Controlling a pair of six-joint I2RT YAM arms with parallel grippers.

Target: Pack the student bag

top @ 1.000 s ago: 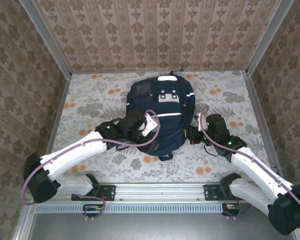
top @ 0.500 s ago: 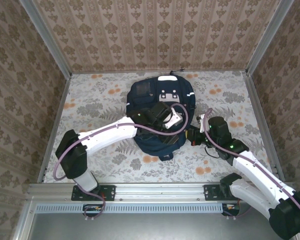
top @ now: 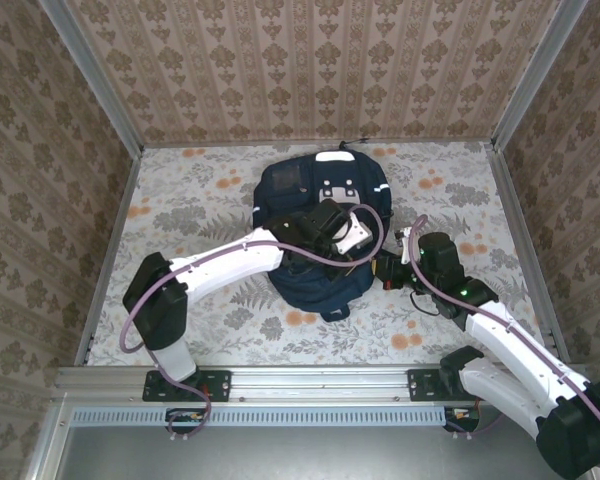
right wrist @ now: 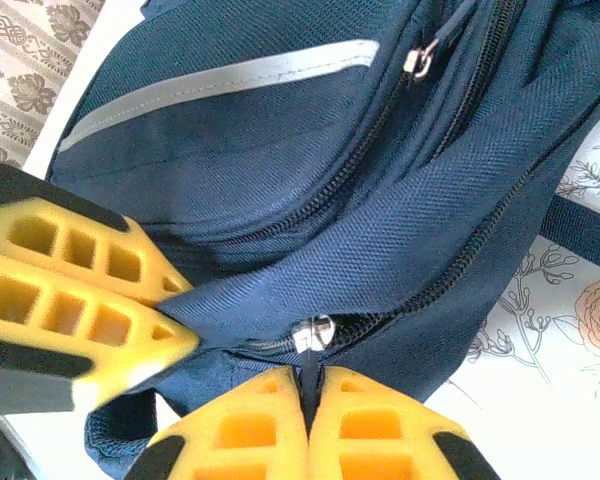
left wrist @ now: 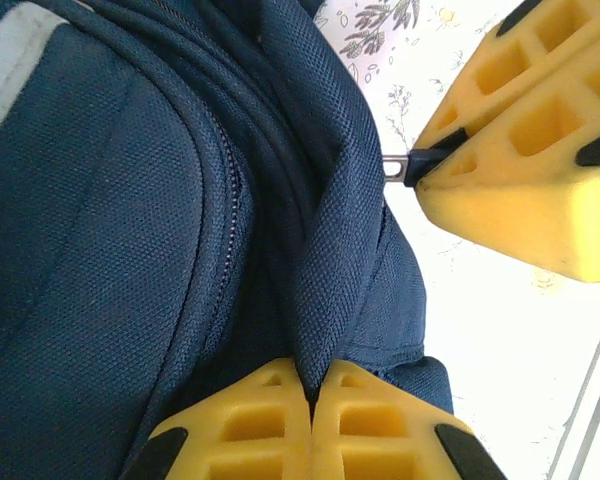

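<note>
Pinching the yellow ribbed-foam left pincer (left wrist: 312, 385) shut on a fold (left wrist: 335, 260) of the large navy-blue coarse-woven fabric student bag (top: 320, 195), lying mid-desk (top: 195, 215) on pale floral print between damask-papered walls (top: 310, 70), and clamping the right pincer (right wrist: 306, 388) on the bag's small metal zipper pull (right wrist: 313, 335).

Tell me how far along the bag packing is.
Done: both grips set, the left fingers pinching a fold of fabric on the student bag, the right fingers shut on the zipper pull. In hand: working that zipper; which way, I cannot tell. Left: likely loading and closing; the bag's inside is hidden.
</note>
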